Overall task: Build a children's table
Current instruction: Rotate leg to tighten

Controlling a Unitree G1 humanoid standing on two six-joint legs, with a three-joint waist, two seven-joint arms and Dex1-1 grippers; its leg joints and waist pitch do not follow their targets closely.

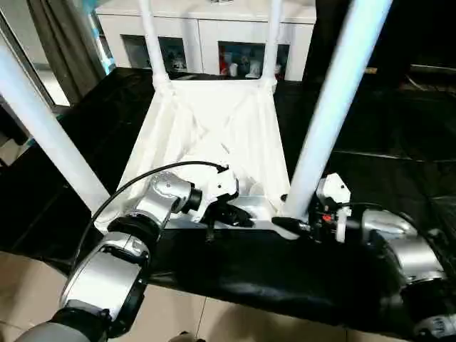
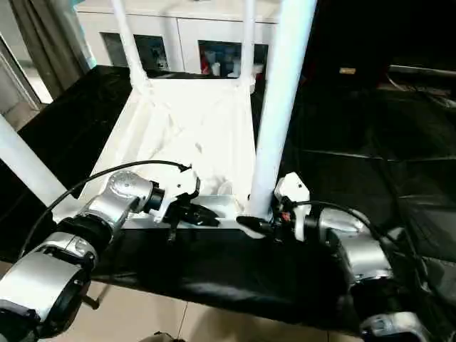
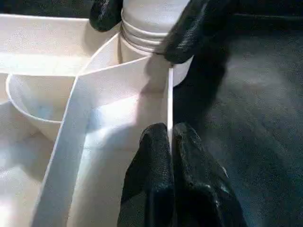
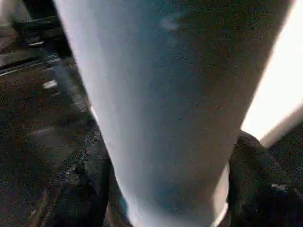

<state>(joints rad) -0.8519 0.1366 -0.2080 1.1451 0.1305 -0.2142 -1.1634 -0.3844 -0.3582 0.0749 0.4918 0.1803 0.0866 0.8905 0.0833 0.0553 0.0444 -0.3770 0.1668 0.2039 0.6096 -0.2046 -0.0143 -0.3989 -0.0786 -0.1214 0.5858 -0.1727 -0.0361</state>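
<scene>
Four legs (image 1: 335,107) cropped by frame

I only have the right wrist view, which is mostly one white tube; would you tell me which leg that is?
Observer: It is the near right leg, standing upright at a corner of the upturned tabletop.
Operator: Is my right end effector on it?
Observer: Yes, the right end effector clasps the leg's base, just above the tabletop.
Operator: And where is the left one?
Observer: The left end effector is pinching the tabletop's thin rim beside that same corner.
</scene>
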